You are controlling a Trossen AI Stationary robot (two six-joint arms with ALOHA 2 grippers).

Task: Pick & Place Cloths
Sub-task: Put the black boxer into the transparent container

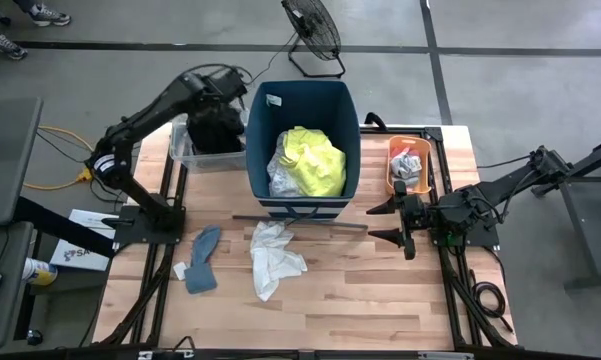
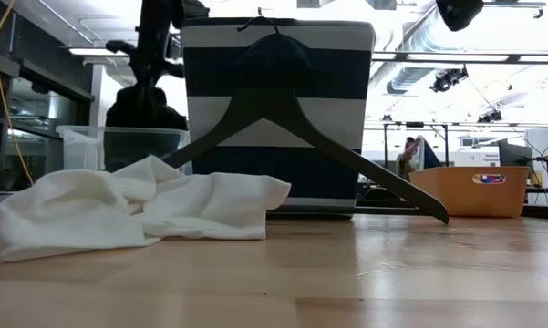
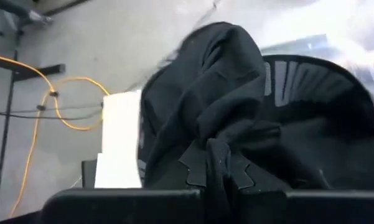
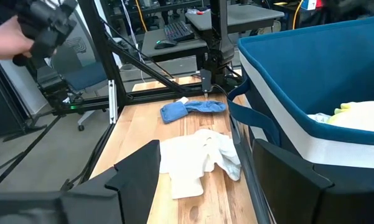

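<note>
From above we see our left claw [image 1: 216, 128] clenched on black cloth [image 3: 236, 118] over the clear tub [image 1: 180, 150], while only the low view shows the hanger's full shape; our right claw [image 1: 397, 222] waits released.

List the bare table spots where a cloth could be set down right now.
Free: the near strip in front of the white cloth and blue sock, and the near-right wood below the right gripper. Crowded: the far edge, with clear tub, blue bin, orange tub and hanger.
</note>
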